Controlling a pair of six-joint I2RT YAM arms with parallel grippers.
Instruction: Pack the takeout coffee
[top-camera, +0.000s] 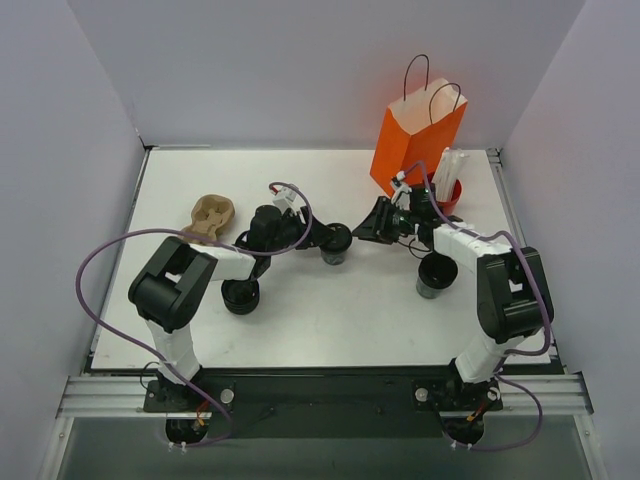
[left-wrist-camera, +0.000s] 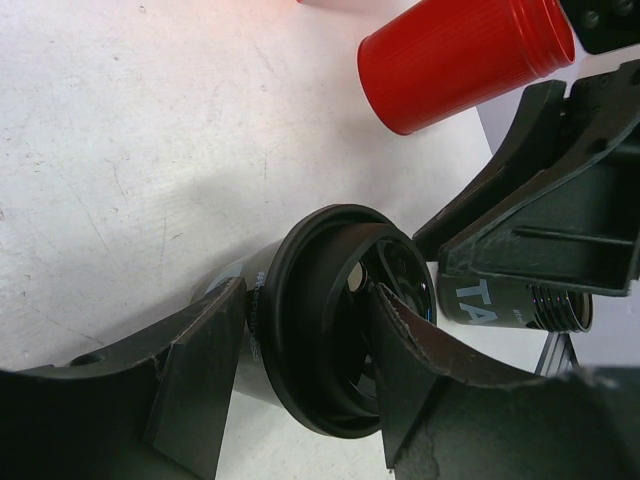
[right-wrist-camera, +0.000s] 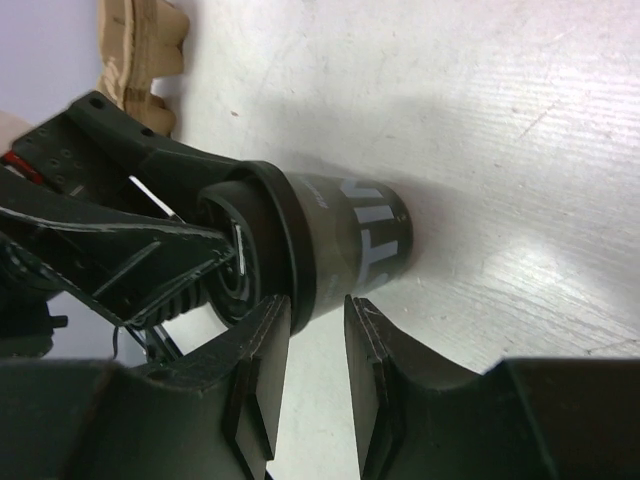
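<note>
The takeout coffee (top-camera: 336, 247) fills the gap between my left gripper (left-wrist-camera: 310, 295) and right gripper (right-wrist-camera: 315, 310). The orange bag (top-camera: 418, 138) and red straw cup (top-camera: 449, 192) wall off the far right. A stack of open cups stands near right, and bare table (top-camera: 330, 330) lies open on the near side.

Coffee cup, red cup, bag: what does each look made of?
The coffee cup looks like paper: matte grey wall with white print; its rim looks like smooth black plastic. The red cup is probably plastic: glossy, finely ribbed. The bag looks like paper: matte orange, sharp folds, thin dark cord handles.
</note>
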